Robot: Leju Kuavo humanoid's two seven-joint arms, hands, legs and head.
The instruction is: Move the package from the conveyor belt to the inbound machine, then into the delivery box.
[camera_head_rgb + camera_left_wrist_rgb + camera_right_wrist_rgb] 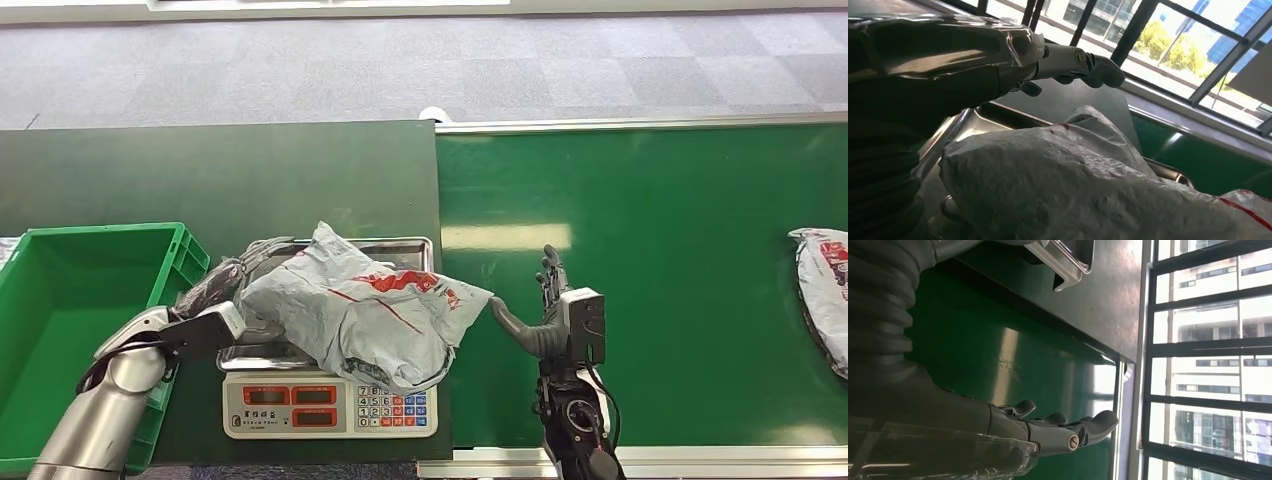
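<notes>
A crumpled grey package [365, 305] with red print lies on the steel tray [405, 245] of the weighing scale [330, 408], its right corner hanging over the conveyor belt [650, 250]. My left hand [225, 280] lies at the package's left edge, dark fingers stretched along its far side. In the left wrist view those fingers [1083, 62] reach straight out over the package [1073, 190] without closing on it. My right hand [550, 300] hovers over the belt just right of the package, fingers straight, thumb pointing toward it, holding nothing. The right wrist view shows the right hand [1048, 432] spread above the green belt [998, 350].
A green delivery crate [60, 300] stands left of the scale, beside my left arm. A second grey package [825, 290] lies on the belt at the far right edge. The dark green table holds the scale; grey carpet lies beyond.
</notes>
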